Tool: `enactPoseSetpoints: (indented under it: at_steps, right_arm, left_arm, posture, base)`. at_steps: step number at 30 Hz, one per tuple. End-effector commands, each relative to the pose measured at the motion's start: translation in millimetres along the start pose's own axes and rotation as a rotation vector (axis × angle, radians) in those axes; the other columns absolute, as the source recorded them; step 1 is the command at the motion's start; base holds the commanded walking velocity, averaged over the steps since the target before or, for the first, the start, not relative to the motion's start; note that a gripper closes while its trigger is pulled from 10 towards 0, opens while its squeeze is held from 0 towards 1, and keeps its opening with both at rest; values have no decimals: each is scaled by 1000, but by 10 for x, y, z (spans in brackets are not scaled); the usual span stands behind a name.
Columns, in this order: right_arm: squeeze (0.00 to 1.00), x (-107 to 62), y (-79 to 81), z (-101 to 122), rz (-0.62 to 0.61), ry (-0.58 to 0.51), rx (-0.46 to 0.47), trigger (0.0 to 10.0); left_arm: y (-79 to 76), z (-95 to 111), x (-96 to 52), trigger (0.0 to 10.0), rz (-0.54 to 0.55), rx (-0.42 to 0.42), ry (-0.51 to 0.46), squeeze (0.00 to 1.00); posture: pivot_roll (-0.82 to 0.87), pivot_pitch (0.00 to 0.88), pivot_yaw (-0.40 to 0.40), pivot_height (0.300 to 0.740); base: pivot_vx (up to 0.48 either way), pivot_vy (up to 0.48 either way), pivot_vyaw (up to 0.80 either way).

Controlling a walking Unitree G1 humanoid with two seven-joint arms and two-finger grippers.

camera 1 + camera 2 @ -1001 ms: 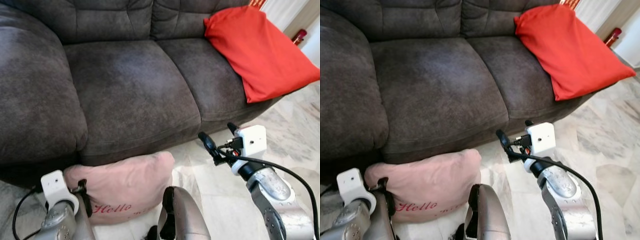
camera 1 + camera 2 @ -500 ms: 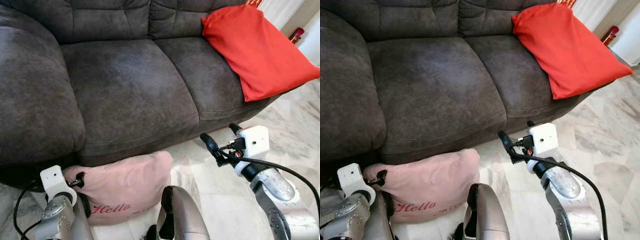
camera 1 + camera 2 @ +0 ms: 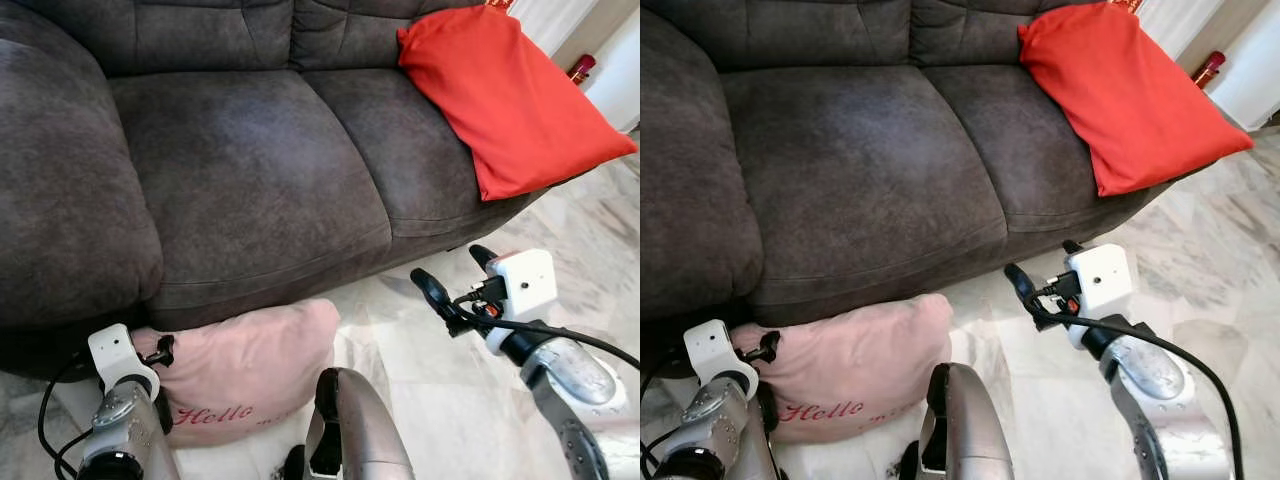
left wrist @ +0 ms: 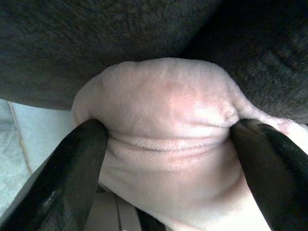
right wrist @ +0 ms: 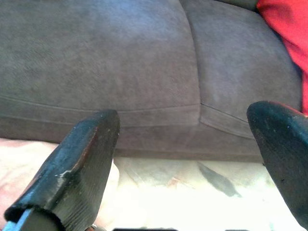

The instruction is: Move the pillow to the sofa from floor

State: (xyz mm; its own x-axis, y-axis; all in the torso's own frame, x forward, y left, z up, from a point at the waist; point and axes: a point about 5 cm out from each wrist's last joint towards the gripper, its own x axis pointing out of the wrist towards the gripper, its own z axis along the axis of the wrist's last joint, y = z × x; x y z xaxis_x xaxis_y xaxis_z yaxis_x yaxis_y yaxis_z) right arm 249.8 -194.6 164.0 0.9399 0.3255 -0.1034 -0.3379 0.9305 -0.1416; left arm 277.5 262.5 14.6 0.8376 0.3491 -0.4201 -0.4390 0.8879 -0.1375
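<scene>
Left gripper (image 4: 168, 139) open around pink pillow (image 3: 250, 365), right gripper (image 3: 455, 275) still spread, slightly rightward.

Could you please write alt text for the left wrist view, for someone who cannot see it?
The left gripper has a corner of the pink pillow between its two wide-open black fingers, the plush fabric bunched between them. The dark grey sofa rises behind.

Pink pillow (image 3: 250, 370) on marble floor (image 3: 450, 400)
</scene>
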Motion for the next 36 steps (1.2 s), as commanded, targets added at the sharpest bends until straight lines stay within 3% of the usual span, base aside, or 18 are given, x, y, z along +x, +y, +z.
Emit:
enactPoseSetpoints:
  at_steps: [1,3,4,5,6,36]
  right_arm:
    - [0,-77,-87,31,-20,10,-21,10000]
    - [0,-86,-102,42,-18,15,-27,10000]
    - [0,-86,-108,49,-16,16,-31,10000]
    - [0,-87,-114,53,-14,17,-34,10000]
    - [0,-83,-119,57,-13,18,-35,10000]
    - [0,14,-98,76,0,7,-30,10000]
  left_arm:
    - [-119,-249,-41,10000,-45,11,101,0]
    - [-144,-247,-30,10000,-49,4,100,0]
    - [-154,-239,-24,5255,-51,3,99,0]
    - [-163,-235,-20,5255,-52,3,97,0]
    - [-170,-228,-15,0,-53,2,95,0]
    - [-173,-267,-13,0,-82,20,103,0]
  posture:
    - [-114,221,-381,535]
    - [-116,217,-388,535]
    - [-116,215,-391,535]
    - [-115,214,-393,535]
    - [-112,211,-396,535]
    - [-95,192,-394,535]
  base:
    - [0,0,0]
    - [0,0,0]
    - [0,0,0]
    - [0,0,0]
    - [0,0,0]
    - [0,0,0]
